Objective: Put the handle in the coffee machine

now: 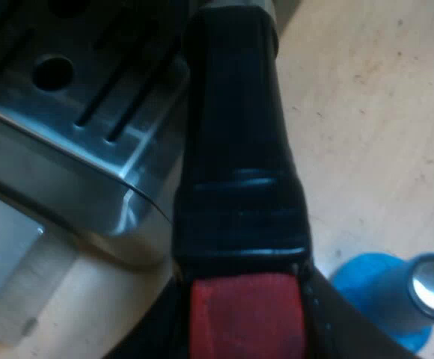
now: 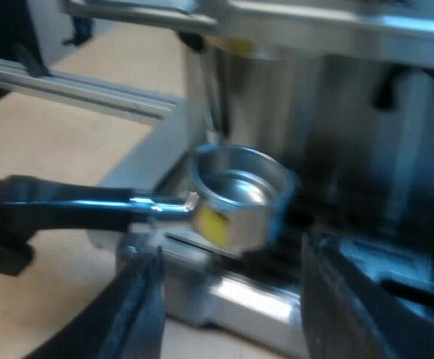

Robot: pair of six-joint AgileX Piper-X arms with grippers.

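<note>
A light wooden tabletop (image 1: 374, 149) is the work surface, its pale grain marked with small dark specks and scuffs. A silvery metal rail (image 2: 75, 90) runs slantwise across it, and the same tan wood shows beyond the rail. A flat pale grey slab (image 1: 0, 254) lies on the wood. The light is warm and soft, with dim shadows.

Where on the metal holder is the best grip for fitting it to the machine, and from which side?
Grip the dark handle near its red end, coming from that end, away from the metal cup. The handle juts out long and level, so the cup is left free to rise under the machine. The left pincer holds it just so.
</note>
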